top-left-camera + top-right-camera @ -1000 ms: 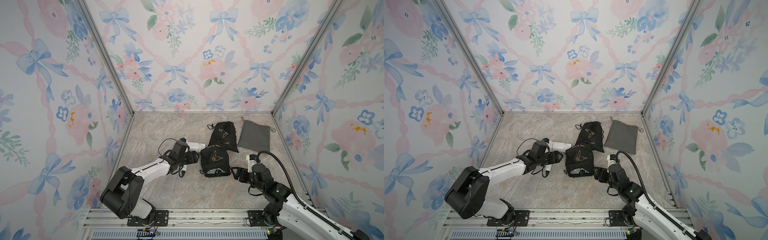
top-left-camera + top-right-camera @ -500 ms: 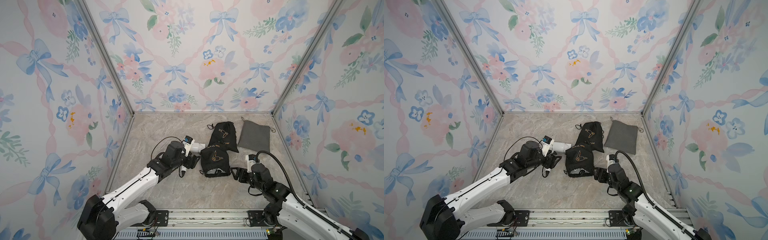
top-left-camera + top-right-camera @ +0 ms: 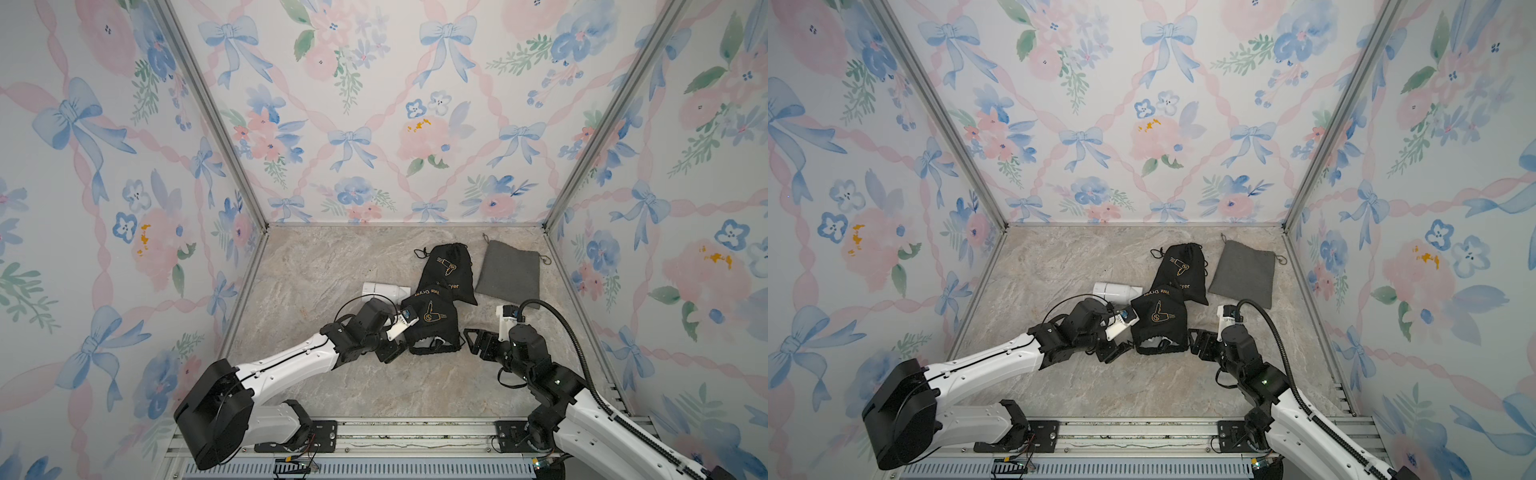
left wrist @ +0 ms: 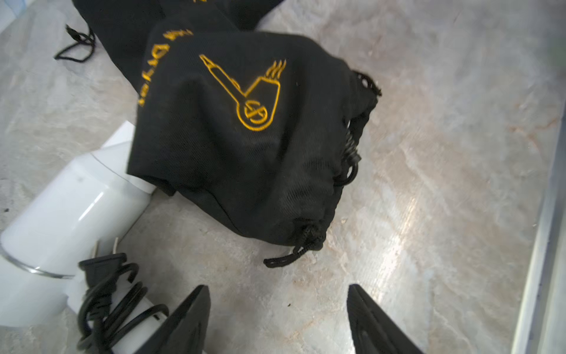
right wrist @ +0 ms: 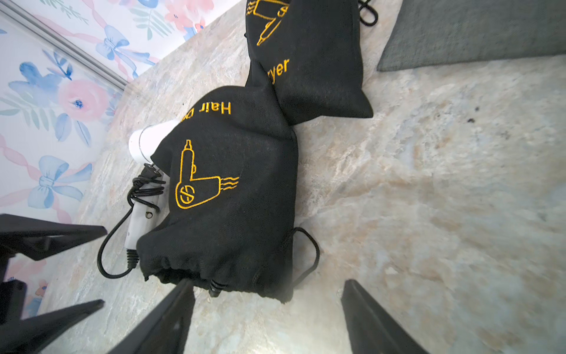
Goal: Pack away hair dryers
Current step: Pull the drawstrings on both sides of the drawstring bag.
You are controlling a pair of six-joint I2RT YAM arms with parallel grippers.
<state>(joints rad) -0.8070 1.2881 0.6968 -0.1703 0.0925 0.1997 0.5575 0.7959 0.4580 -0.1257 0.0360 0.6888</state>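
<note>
The left pincer stood wide and empty, low over the tabletop. Just beside one jaw lay the white dryer, a dark cord coiled on its handle. Its barrel ran under the edge of a bulging black pouch directly ahead. The right pincer, also wide and empty, faced that pouch's gathered mouth from the opposite side, one jaw at the hem; contact could not be told. The pouch's contents showed in part at its mouth, something white and a dark cord end. Beyond lay a second black pouch, then a flat grey pouch.
</note>
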